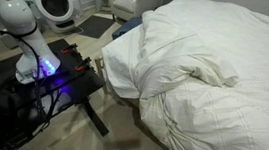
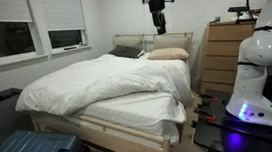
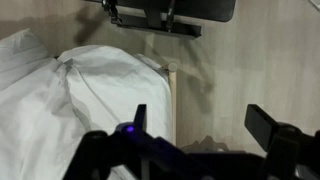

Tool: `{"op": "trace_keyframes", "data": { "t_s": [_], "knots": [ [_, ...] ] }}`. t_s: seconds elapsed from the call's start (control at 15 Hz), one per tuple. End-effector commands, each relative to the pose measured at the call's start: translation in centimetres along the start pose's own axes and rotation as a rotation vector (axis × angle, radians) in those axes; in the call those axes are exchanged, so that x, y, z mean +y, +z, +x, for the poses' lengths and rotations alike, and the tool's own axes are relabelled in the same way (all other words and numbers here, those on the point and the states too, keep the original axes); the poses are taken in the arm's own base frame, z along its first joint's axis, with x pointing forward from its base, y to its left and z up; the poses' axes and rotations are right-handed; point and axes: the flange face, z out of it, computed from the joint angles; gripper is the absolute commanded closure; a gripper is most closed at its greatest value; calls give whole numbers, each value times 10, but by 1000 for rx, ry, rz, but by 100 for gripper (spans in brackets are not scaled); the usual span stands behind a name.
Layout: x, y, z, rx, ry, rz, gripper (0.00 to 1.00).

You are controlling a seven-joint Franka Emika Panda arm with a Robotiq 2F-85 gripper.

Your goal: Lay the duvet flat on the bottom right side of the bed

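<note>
Duvet bunched, jaws wide and empty.
The duvet is heaped across the bed and folded back, so the near corner lies bare. In an exterior view my gripper hangs high at 1 o'clock, probably to clear the bedding. The wrist view puts fabric at 9 o'clock of my spread fingers.

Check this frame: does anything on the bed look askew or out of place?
Yes. The duvet is bunched and folded back in a heap, leaving a foot-end corner of the bed uncovered. Nothing looks damaged or spilled.
</note>
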Motion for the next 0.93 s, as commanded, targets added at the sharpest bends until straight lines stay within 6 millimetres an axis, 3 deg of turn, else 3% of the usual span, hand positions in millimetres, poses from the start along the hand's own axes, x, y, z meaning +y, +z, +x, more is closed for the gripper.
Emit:
{"op": "trace_keyframes", "data": {
  "t_s": [0.0,0.27,0.53,0.87],
  "knots": [
    [0,-1,0,-1,0,0,0],
    [-6,-1,12,14,47,18,0],
    [2,-6,55,106,190,54,0],
    [36,-11,109,236,359,74,0]
  ]
}}
